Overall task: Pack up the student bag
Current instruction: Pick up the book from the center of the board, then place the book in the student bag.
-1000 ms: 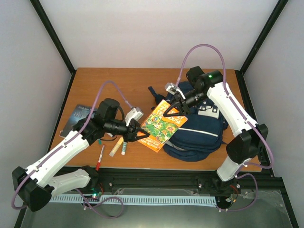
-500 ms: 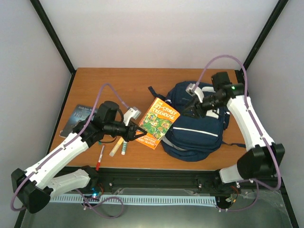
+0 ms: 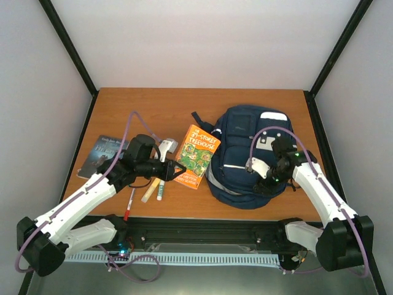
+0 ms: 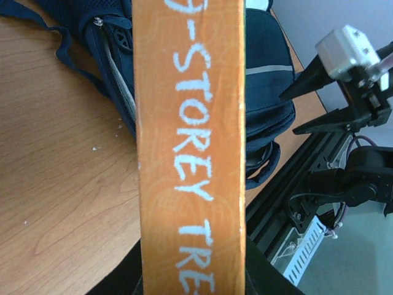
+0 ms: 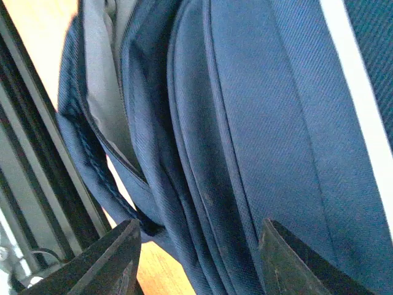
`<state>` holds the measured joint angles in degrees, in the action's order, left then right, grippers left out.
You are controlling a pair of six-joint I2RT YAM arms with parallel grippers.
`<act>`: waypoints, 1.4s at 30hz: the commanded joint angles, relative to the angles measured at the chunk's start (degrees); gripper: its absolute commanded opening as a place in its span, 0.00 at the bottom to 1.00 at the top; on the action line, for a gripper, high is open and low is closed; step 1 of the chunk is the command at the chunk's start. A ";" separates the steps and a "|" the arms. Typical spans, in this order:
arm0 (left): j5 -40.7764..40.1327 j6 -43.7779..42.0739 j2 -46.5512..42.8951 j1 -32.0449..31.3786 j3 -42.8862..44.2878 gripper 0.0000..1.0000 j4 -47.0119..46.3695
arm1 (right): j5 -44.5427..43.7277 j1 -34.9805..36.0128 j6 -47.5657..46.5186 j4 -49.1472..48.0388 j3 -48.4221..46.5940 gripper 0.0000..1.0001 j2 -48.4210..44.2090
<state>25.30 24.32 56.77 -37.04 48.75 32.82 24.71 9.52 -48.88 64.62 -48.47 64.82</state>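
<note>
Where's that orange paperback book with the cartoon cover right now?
The orange paperback book is mid-table in the top view, its near corner gripped by the left gripper, with the large navy blue backpack to its right.

Only thing I can actually read is on the orange book (image 3: pixel 198 155): the cover says "STOREY TREEHOUSE" in white caps, after a number that's too small to read from above. Up close, the spine (image 4: pixel 190 147) reads "9-STOREY TRE" before the frame cuts it off. The dark book (image 3: pixel 101 153) at 9 o'clock on the table (image 3: pixel 159 110) has a title, but it's too tiny to read.
</note>
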 commanded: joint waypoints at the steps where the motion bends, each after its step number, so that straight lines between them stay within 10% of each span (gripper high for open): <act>1: 1.60 3.29 0.56 0.03 0.27 0.01 -8.07 | -7.23 1.97 -2.99 -4.67 2.75 0.54 -1.02; 28: 3.17 5.66 1.94 0.03 -1.97 0.01 -11.79 | -8.62 9.00 -5.39 -6.37 6.10 0.43 -0.52; 35: 3.81 6.43 2.31 0.03 -3.11 0.01 -13.18 | -12.64 8.96 -2.65 -9.86 3.99 0.04 1.22; 42: 5.75 7.18 2.39 0.03 -3.59 0.01 -14.40 | -13.16 8.97 0.18 -8.77 -3.74 0.03 1.01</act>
<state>27.75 30.59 59.66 -37.04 44.29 24.80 13.32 18.15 -51.09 57.98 -46.37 66.39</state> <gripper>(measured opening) 0.206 0.029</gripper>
